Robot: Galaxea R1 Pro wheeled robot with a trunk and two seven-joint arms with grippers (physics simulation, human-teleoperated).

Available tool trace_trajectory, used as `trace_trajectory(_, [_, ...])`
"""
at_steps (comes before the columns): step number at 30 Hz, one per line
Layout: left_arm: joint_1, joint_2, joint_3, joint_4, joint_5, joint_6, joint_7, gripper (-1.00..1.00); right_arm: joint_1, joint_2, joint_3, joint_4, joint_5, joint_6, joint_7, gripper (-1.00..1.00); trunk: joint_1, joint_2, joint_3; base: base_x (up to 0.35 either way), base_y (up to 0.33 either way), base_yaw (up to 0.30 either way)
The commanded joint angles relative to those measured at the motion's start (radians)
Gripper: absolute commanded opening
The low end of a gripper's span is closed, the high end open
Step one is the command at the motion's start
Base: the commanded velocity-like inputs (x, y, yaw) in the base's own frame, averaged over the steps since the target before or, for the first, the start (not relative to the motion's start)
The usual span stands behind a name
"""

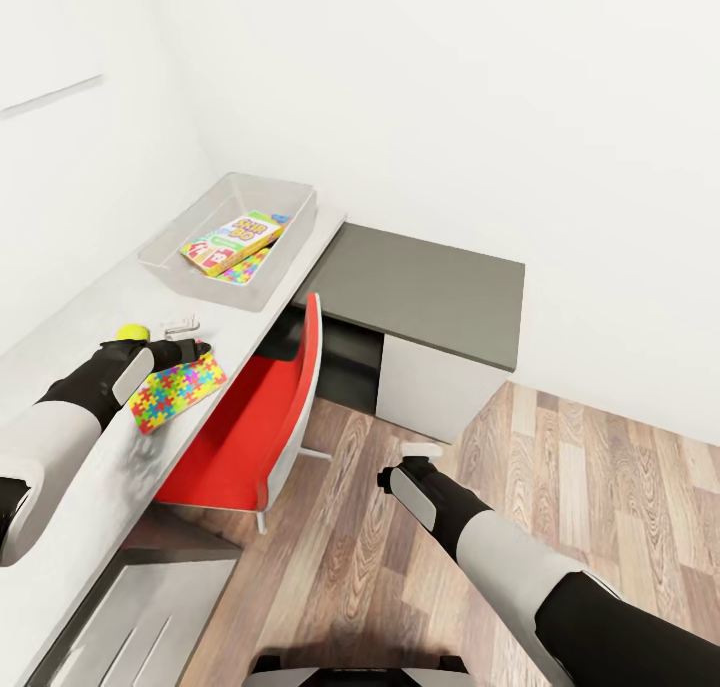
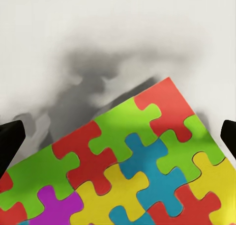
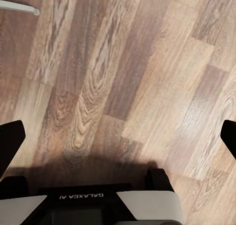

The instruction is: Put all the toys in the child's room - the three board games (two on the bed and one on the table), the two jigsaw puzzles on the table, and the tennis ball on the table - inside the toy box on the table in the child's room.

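The toy box [image 1: 170,257] stands on the light-grey table [image 1: 90,317], far end. Inside it lies a SKIP-BO board game [image 1: 238,235], partly over a jigsaw puzzle [image 1: 247,265]. Another jigsaw puzzle [image 1: 178,387] [image 2: 137,166] is held up off the table near the table's front edge. My left gripper [image 1: 198,349] [image 2: 118,136] holds it at a corner, fingers [image 2: 10,141] wide apart. The tennis ball [image 1: 132,333] rests right behind that wrist. My right gripper [image 1: 412,455] [image 3: 118,136] hangs open over the wooden floor, holding nothing. The bed is out of view.
A red chair [image 1: 265,407] is tucked under the table beside the puzzle. The lower dark-grey section [image 1: 420,292] extends right of the toy box. A small white object [image 1: 181,323] lies beside the ball. Wooden floor [image 1: 560,467] spreads to the right. Walls close the back and left.
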Motion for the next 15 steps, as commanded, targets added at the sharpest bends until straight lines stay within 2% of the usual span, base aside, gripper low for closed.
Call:
trace_trajectory(1, [0.0, 0.001, -0.004, -0.001, 0.001, 0.004, -0.001, 1.0, -0.001, 0.0, 0.006, 0.0, -0.005, 0.004, -0.007, 1.0, 0.0, -0.001, -0.001, -0.011, 0.007, 0.0])
trace_trajectory(9, [0.0, 0.001, -0.004, -0.001, 0.002, 0.004, -0.001, 1.0, -0.001, 0.0, 0.006, -0.001, -0.005, 0.004, -0.007, 1.0, 0.0, -0.001, -0.001, -0.062, 0.001, 0.0])
trace_trajectory(15, [0.0, 0.001, -0.004, -0.001, 0.002, 0.004, -0.001, 1.0, -0.001, 0.0, 0.006, -0.001, -0.005, 0.004, -0.007, 1.0, 0.0, -0.001, -0.001, -0.141, 0.0, 0.0])
